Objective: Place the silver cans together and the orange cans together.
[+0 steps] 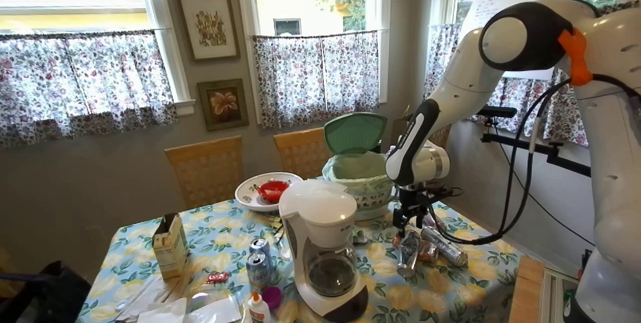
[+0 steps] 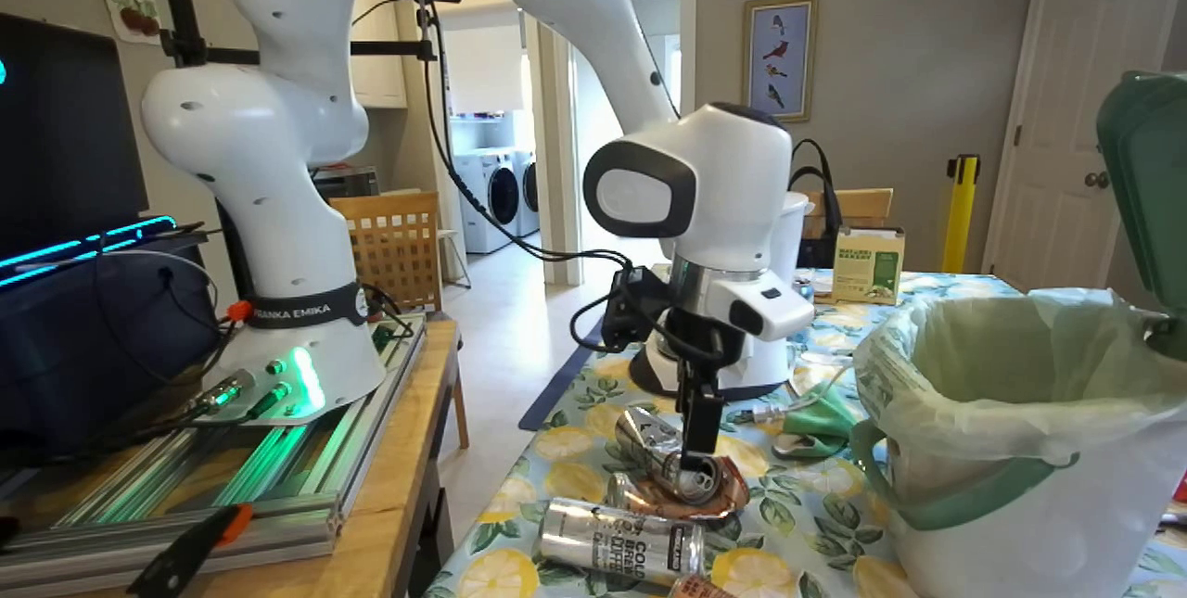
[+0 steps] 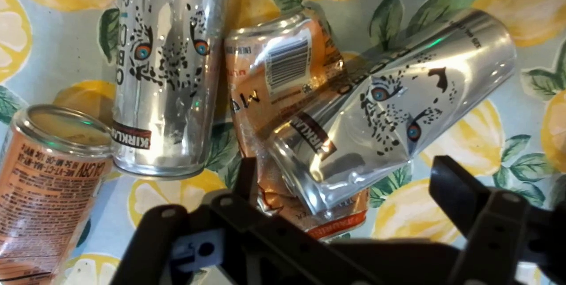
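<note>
My gripper point(image 3: 346, 179) is open above the cans, pointing down; it also shows in both exterior views point(image 1: 408, 225) point(image 2: 701, 431). A dented silver can point(image 3: 393, 104) lies tilted across a crushed orange can point(image 3: 283, 73); its lower end is between the fingers in the wrist view. A second silver can point(image 3: 170, 68) lies left of them, and a second orange can point(image 3: 53, 196) lies at the left edge. In both exterior views the dented silver can point(image 1: 408, 254) point(image 2: 663, 450), the crushed orange can point(image 1: 428, 251) point(image 2: 686, 491) and the second silver can point(image 1: 445, 246) point(image 2: 617, 540) show.
A white coffee maker point(image 1: 320, 213) stands beside the cans. A lined bin point(image 2: 1029, 450) with an open green lid stands behind. Two upright cans point(image 1: 258, 267), a glue bottle point(image 1: 258, 308), a box point(image 1: 169, 248) and a bowl point(image 1: 248, 203) are on the table.
</note>
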